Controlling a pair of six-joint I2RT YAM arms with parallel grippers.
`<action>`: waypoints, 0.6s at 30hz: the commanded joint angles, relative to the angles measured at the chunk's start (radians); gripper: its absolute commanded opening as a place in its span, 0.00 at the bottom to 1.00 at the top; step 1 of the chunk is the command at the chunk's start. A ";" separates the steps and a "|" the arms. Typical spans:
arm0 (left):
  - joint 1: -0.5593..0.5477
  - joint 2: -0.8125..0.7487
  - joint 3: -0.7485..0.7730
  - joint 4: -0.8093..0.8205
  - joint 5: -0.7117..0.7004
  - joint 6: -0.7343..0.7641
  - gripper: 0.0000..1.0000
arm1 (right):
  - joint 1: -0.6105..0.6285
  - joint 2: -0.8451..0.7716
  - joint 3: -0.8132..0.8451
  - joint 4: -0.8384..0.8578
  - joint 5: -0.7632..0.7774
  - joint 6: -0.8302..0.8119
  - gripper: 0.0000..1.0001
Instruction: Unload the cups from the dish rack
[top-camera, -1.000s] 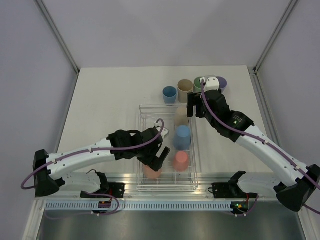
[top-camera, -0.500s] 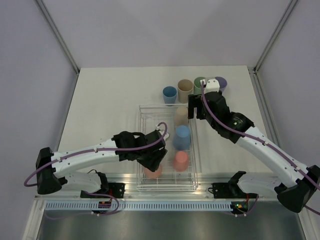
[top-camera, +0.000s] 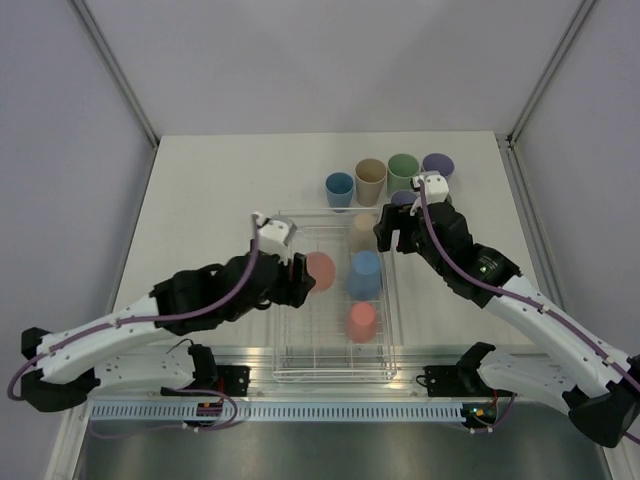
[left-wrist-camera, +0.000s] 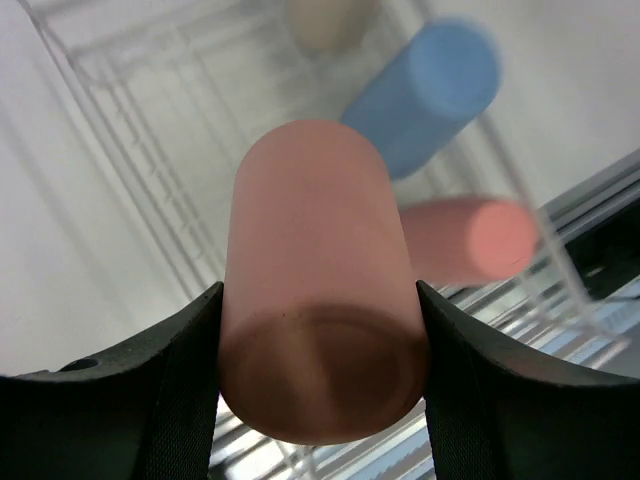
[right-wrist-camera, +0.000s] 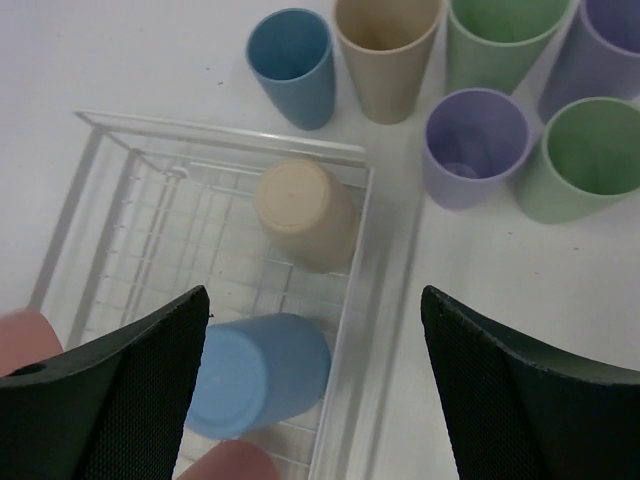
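My left gripper (top-camera: 305, 275) is shut on a coral pink cup (top-camera: 319, 270), held lifted over the left half of the clear dish rack (top-camera: 330, 213). In the left wrist view the cup (left-wrist-camera: 318, 300) sits bottom-outward between both fingers, with the gripper (left-wrist-camera: 318, 385) tight on its sides. Three upside-down cups stay in the rack's right column: beige (top-camera: 362, 232), blue (top-camera: 366, 272) and coral (top-camera: 361, 321). My right gripper (top-camera: 392, 232) hangs open and empty above the rack's far right corner (right-wrist-camera: 360, 170), with the beige cup (right-wrist-camera: 300, 210) and blue cup (right-wrist-camera: 255, 372) below it.
Several upright cups stand on the table beyond the rack: blue (top-camera: 339, 188), beige (top-camera: 370, 180), green (top-camera: 403, 172) and purple (top-camera: 438, 165), with another purple (right-wrist-camera: 475, 145) and green (right-wrist-camera: 585, 155) closer to my right gripper. Enclosure walls border the table on three sides.
My left gripper shut on the coral cup at the rack's near left and lifted it up and away towards the rack's middle. The right arm shifted slightly nearer, still open.
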 joint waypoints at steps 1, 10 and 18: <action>0.009 -0.222 -0.110 0.447 -0.087 0.015 0.02 | 0.000 -0.119 -0.078 0.169 -0.239 0.054 0.91; 0.024 -0.524 -0.451 0.970 0.097 0.006 0.02 | -0.002 -0.286 -0.307 0.581 -0.698 0.286 0.98; 0.070 -0.520 -0.531 1.090 0.180 -0.078 0.02 | 0.000 -0.295 -0.456 0.939 -0.907 0.490 0.98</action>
